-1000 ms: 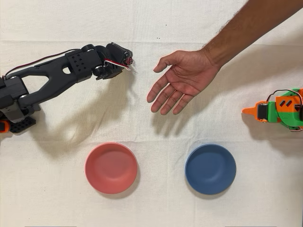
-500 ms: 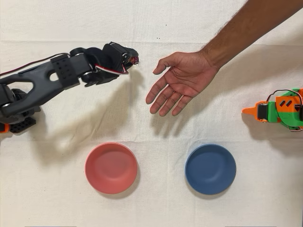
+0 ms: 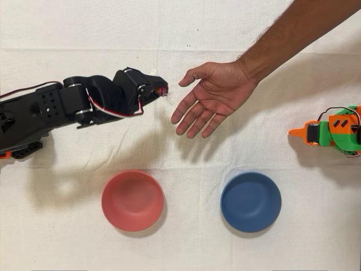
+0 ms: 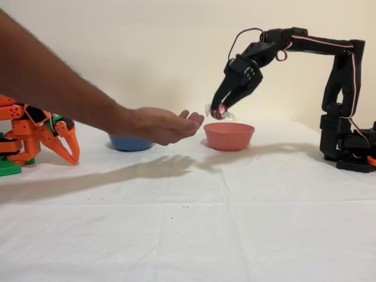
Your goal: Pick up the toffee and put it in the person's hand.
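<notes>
Black gripper (image 3: 160, 89) remains clamped on the toffee (image 4: 220, 111) and has edged slightly closer, just short of the person's hand (image 3: 211, 96); release appears imminent.

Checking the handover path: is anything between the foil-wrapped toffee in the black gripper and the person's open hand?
Nothing visible. The small red-foil toffee sits pinched in the black gripper, in the air just short of the fingertips of the person's palm-up hand. The pink bowl and blue bowl lie off to the side.
</notes>
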You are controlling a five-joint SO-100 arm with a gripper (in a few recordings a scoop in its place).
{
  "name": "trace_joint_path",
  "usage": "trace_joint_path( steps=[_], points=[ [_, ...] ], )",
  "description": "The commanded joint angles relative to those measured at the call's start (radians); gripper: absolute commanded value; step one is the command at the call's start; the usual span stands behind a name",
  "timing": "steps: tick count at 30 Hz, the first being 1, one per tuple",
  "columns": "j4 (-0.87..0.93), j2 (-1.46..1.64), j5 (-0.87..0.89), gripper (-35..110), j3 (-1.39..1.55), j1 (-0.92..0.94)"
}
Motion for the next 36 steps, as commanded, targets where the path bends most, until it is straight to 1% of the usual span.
trace_joint_path(
  steps=[1, 10, 19, 36],
  points=[
    [0.015, 0.069, -0.023, 0, -0.167, 0.02],
    [0.017, -0.074, -0.052, 0, -0.376, 0.051],
    [0.015, -0.222, -0.069, 0, -0.506, 0.055],
    [-0.018, -0.351, -0.086, 0, -0.541, 0.048]
  ],
)
